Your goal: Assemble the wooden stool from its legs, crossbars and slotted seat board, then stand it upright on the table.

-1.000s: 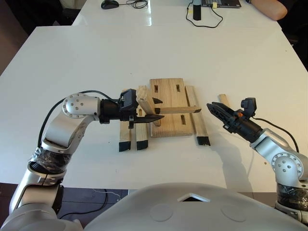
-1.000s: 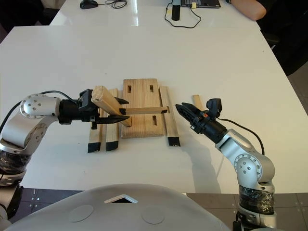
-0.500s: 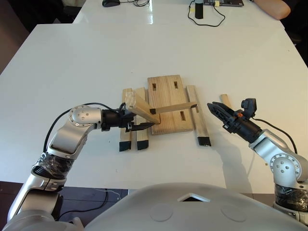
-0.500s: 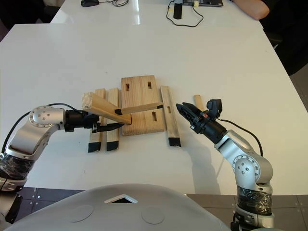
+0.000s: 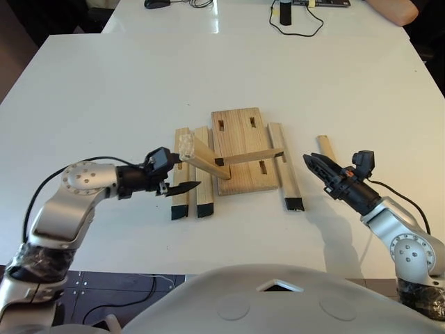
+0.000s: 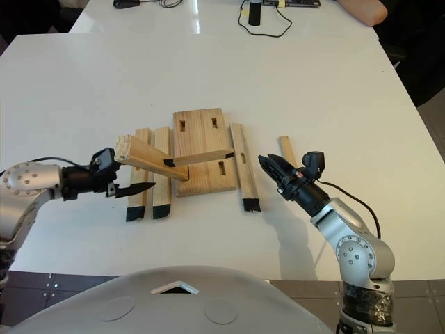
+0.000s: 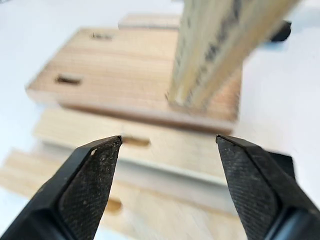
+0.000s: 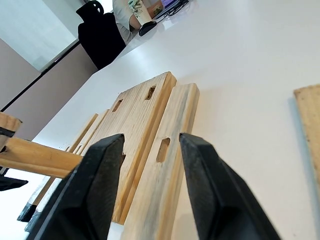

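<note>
Left of the seat board [image 5: 240,149], left gripper [image 5: 179,182] hovers level, wide apart, empty, facing tilted leg [image 5: 198,156]; right gripper [image 5: 311,163] slightly parted, empty, low over desk [image 5: 104,90].

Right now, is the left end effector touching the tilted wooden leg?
Apart. The left wrist view shows the left end effector open, and the tilted leg stands farther off beyond it, with clear space on both sides.

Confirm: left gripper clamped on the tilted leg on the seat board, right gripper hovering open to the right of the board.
Wrong on the left gripper: its jaws stand open, clear of the tilted leg, as the left wrist view shows. The leg leans on the seat board; the right gripper hovers open to its right.
</note>
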